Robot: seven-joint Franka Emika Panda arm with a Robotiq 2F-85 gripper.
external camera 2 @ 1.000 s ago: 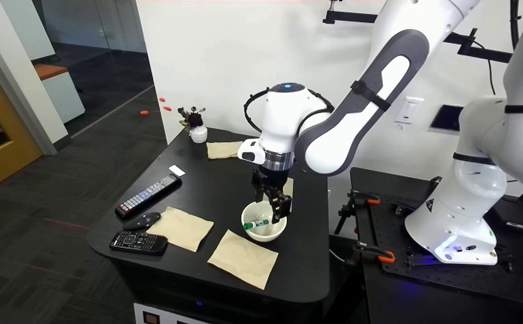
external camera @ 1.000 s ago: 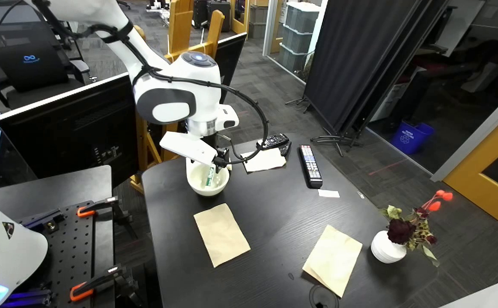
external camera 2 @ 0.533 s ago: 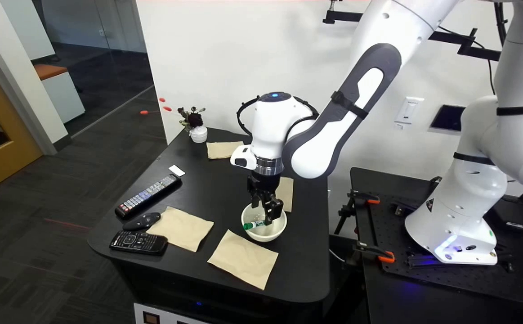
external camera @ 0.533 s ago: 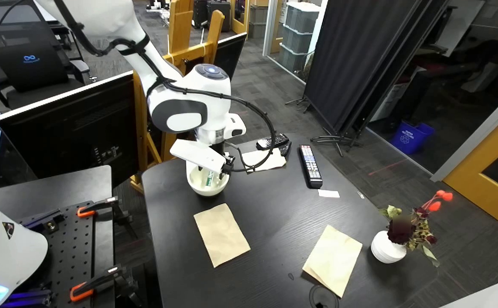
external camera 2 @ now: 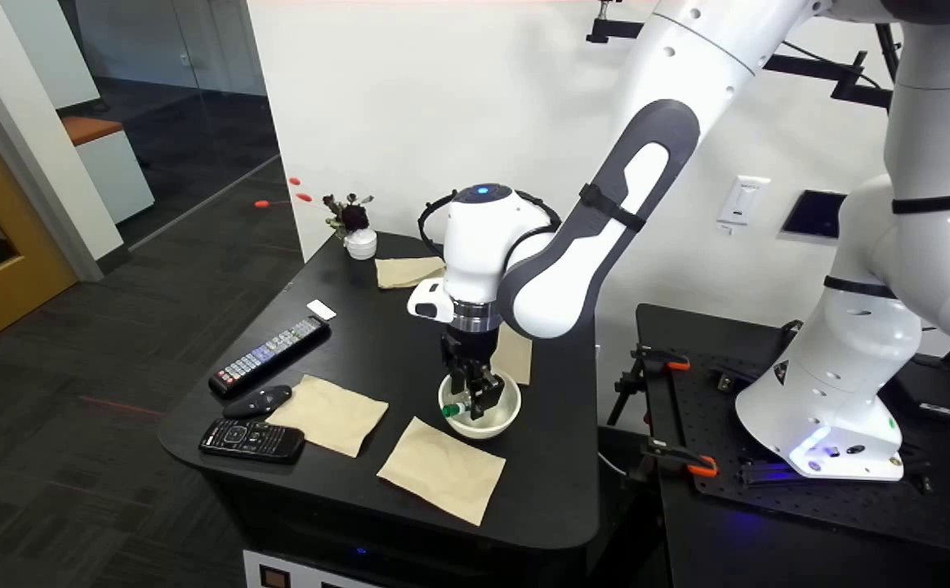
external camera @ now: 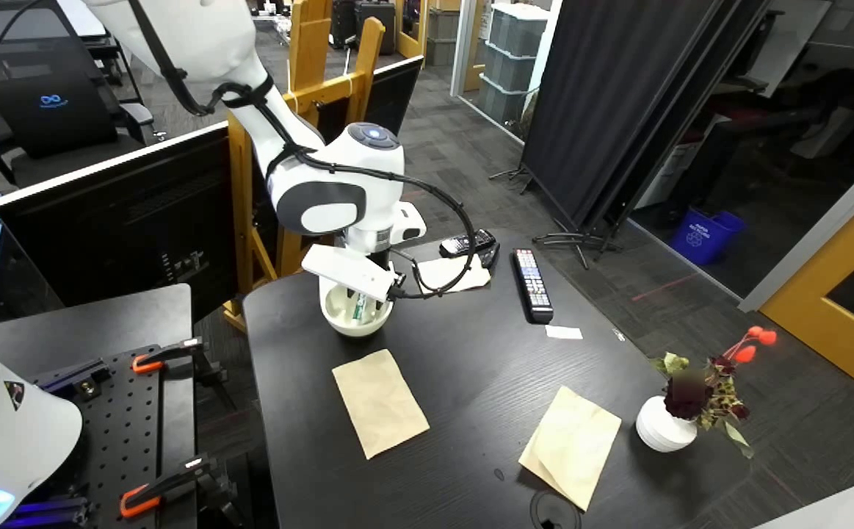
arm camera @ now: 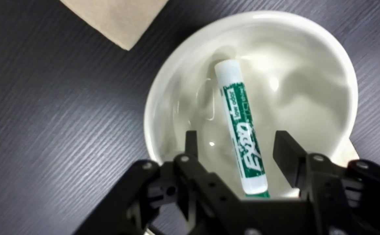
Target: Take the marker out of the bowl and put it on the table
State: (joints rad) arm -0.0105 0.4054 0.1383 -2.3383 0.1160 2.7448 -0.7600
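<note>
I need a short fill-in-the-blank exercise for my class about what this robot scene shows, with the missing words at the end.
The marker rests inside the round white ____.
The brand name printed on it is ____.
The pincer is not shut but ____.
Missing words: bowl; Expo; open.

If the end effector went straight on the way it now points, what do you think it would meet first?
Most likely the inside of the bowl. In the wrist view the end effector is open, with the marker lined up between its jaws, though depth is hard to judge.
</note>
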